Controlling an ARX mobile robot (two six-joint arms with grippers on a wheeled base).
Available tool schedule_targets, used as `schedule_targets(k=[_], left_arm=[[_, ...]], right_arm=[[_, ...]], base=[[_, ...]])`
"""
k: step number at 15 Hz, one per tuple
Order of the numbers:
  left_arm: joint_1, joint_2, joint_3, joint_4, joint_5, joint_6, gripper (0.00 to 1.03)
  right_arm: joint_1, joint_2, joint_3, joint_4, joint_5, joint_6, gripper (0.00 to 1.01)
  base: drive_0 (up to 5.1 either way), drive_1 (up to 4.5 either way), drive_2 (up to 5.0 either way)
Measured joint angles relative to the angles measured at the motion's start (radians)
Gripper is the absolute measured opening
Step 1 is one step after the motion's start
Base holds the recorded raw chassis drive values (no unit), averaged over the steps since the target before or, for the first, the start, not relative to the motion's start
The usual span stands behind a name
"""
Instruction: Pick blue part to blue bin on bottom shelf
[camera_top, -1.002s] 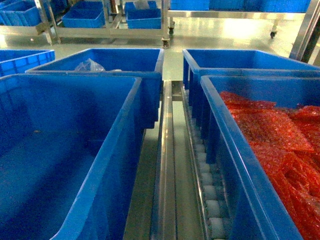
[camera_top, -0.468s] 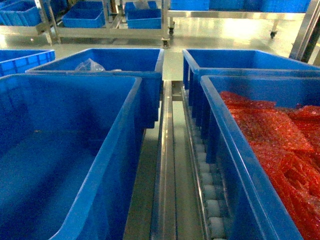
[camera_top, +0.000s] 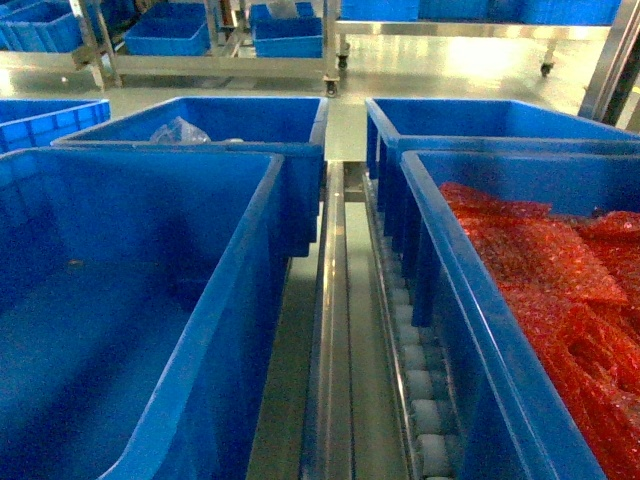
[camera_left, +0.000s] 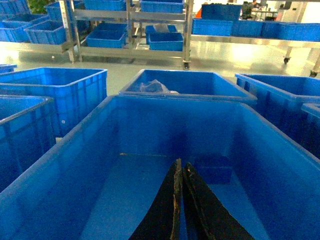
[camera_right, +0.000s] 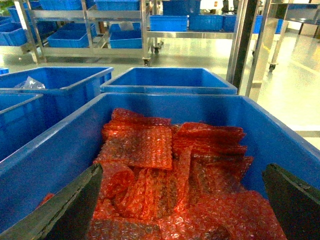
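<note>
The left claw (camera_left: 179, 200) hangs over the near left blue bin (camera_left: 150, 125), its two black fingers pressed together with nothing between them. Just ahead of its tips and slightly to the right, a small dark blue part (camera_left: 212, 167) lies on the bin floor by the far wall; it looks like the blue part. The right claw (camera_right: 182, 200) is spread wide above the bin of red bubble-wrap bags (camera_right: 165, 170), holding nothing. The conveyor track (camera_top: 345, 330), with its metal rails and white rollers, runs between the two bins. This looks like the approach step: the left claw would need to part its fingers, reach forward and down, and close on the part.
</note>
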Motion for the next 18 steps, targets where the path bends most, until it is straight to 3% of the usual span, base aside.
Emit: schedule_targets(k=[2, 4, 8, 9, 16, 18], left_arm=[[0.000, -0.035, 0.000, -0.034, 0.000, 0.000, 0.02], [0.000, -0.186, 0.001, -0.223, -0.001, 0.000, 0.02], [0.001, -0.204, 0.001, -0.214, 0.000, 0.003, 0.02], [0.000, -0.204, 0.001, -0.214, 0.000, 0.003, 0.07], [0.001, -0.204, 0.001, -0.214, 0.000, 0.004, 0.94], [0.001, -0.204, 0.001, -0.215, 0.000, 0.005, 1.00]], right_arm=[[0.000, 0.000, 0.000, 0.000, 0.000, 0.000, 0.98], [0.000, 0.000, 0.000, 0.000, 0.000, -0.001, 0.98], [0.000, 0.000, 0.000, 0.000, 0.000, 0.000, 0.98], [0.000, 0.000, 0.000, 0.000, 0.000, 0.000, 0.98], [0.000, 0.000, 0.000, 0.000, 0.000, 0.000, 0.98], [0.000, 0.000, 0.000, 0.000, 0.000, 0.000, 0.98]], base=[[0.0, 0.00, 0.0], [0.0, 0.00, 0.0], [0.0, 0.00, 0.0], [0.0, 0.00, 0.0], [0.0, 0.00, 0.0], [0.0, 0.00, 0.0]])
